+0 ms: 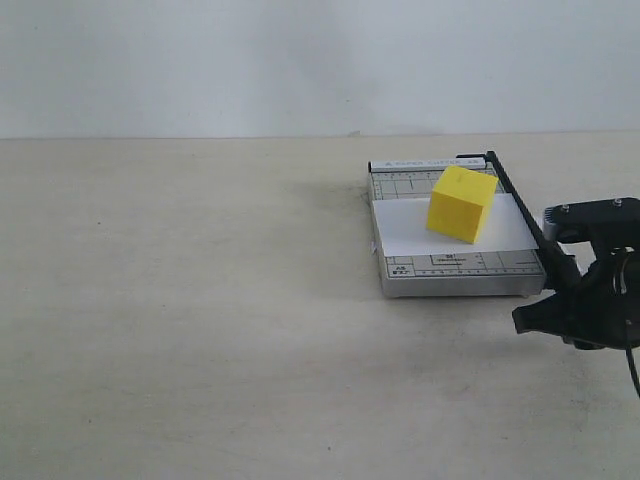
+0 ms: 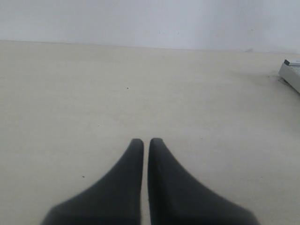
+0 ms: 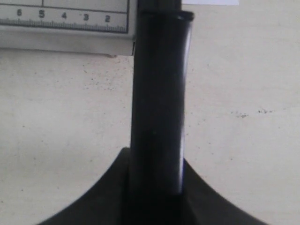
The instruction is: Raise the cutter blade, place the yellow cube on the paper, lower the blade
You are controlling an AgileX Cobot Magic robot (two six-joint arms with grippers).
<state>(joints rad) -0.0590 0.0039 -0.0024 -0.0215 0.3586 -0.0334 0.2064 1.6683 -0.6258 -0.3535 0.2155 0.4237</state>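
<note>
Exterior view: one yellow cube (image 1: 461,204) sits on the single paper (image 1: 405,230), which lies on the grey cutter base (image 1: 455,275). One cutter blade (image 1: 518,208) runs along the base's right edge, its lower end hidden inside the right gripper (image 1: 560,300). That arm is cut off by the frame.

Left wrist view: left gripper (image 2: 146,143) jaws almost touching, empty, over bare tabletop (image 2: 93,93); only a base corner shows.

Right wrist view: jaws clamped on the handle (image 3: 159,93).
</note>
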